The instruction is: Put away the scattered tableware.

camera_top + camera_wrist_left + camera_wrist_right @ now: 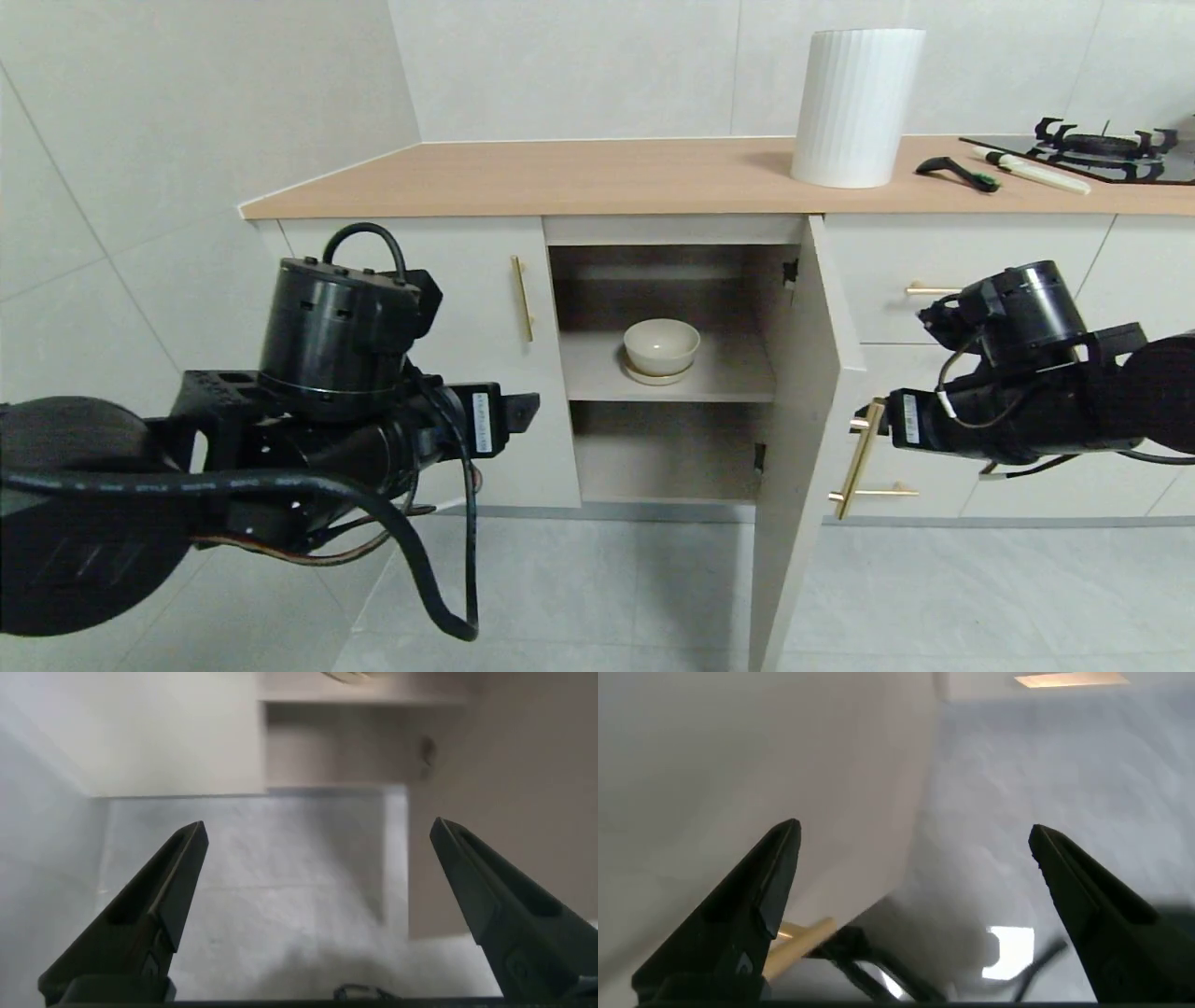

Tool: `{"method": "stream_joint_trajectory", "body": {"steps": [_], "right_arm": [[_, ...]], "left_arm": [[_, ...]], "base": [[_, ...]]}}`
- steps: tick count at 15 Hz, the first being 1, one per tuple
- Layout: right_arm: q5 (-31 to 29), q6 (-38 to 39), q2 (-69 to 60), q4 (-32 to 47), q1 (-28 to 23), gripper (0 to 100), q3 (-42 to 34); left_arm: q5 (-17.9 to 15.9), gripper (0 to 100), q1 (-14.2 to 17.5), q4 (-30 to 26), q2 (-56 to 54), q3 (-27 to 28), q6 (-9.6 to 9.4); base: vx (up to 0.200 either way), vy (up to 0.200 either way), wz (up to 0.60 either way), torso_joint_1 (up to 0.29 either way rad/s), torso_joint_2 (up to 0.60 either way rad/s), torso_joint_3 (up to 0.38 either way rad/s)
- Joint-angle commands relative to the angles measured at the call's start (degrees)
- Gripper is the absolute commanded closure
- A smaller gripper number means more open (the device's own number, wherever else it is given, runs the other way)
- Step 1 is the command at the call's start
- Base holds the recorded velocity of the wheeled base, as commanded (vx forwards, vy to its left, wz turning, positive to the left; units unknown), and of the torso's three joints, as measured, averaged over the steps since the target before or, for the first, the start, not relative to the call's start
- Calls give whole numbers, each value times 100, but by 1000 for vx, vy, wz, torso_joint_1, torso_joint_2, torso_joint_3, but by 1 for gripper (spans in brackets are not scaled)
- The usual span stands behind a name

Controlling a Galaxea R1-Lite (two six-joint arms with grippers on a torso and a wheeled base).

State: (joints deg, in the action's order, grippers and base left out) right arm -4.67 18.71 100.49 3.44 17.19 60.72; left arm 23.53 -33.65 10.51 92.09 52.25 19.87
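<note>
Open cabinet [653,289]: below the countertop [560,177]; the landmark for every entry here; cabinet door [803,420]: swung outward from the cabinet's right edge; hazard, by judgement: a hard shove from the gripper beside it could slam it and rattle the crockery inside, or a glancing contact could slip off the brass handle [859,457] and leave the cabinet open; white ribbed canister [854,107]: above the cabinet's right corner; left gripper [318,826]: low, in front of the cabinet's left side; fingers spread wide, holding and touching nothing; right gripper [912,829]: outside the cabinet's door, close by the handle; fingers spread wide, empty; whether they touch the handle cannot be told; bowl [661,345]: on the cabinet's middle shelf, seated on a saucer [658,376]; judged stowed.
</note>
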Motion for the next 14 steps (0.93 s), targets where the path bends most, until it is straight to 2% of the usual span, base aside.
{"method": "stream_joint_trajectory", "body": {"steps": [1,6,9,11,14], "right_arm": [[-8,-8,762,52,426,0,862],[1,1,1544,210,672,0,1864],[-8,36,1764,184,724,0,1961],[-8,168,1913,-1,751,0,2031],[-16,484,2080,-405,830,0,2040]], "left_arm": [[3,0,359,4,-235,-48,-1],[11,0,411,4,-200,-48,-10],[11,0,411,-5,-156,-66,-18],[20,0,411,-14,-235,-66,-45],[214,0,411,-66,-226,-57,-71]], "base": [[0,0,0,0,0,0],[0,0,0,0,0,0],[0,0,0,0,0,0],[200,0,0,2,5,0],[200,0,0,1,4,2]]}}
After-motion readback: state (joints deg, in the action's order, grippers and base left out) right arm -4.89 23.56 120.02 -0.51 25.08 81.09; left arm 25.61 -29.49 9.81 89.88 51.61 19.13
